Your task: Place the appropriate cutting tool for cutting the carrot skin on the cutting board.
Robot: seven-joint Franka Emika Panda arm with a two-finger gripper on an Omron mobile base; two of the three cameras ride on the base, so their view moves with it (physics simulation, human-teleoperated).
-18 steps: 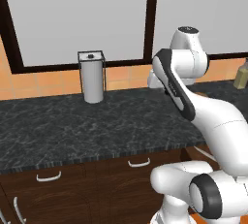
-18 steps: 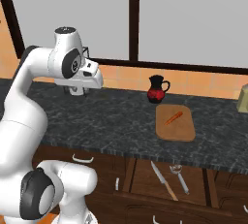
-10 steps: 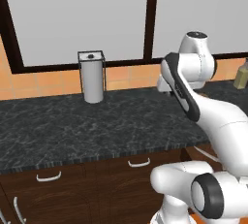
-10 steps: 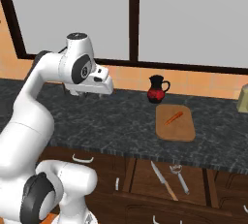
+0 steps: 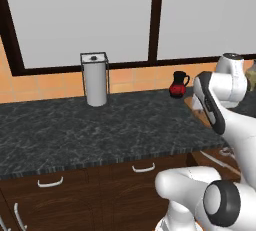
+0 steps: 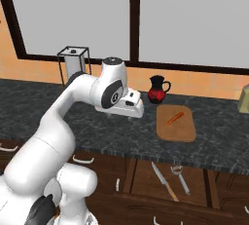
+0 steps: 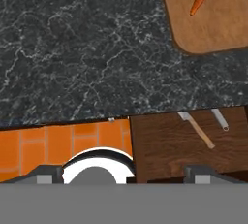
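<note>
**Two tools wait in the open drawer, neither yet taken**

One tiny orange tapered carrot (image 6: 174, 118) lies slantwise on the flat light-brown wooden cutting board (image 6: 176, 130), which rests on the dark marbled bench (image 6: 97, 121) just in front of a red-and-black jug (image 6: 156, 89). Below the board, a dark wooden drawer (image 6: 146, 178) stands pulled out; in it lie a knife with a pale wooden handle (image 6: 164, 181) and, just beside it, a small metal tool (image 6: 180, 178) that may be a peeler, though it is too small to be sure.

The white arm's pincer (image 6: 137, 108) hangs above the bench, left of the board and well apart from the drawer. Its two dark tips show at the lower edge of the hand view, set wide, with nothing between them.

The step in hand looks like the reach for the tool. The next move calls for lowering the pincer into the drawer, picking the tool suited to skin rather than slicing, and lining the tips across its slim handle before closing.
</note>
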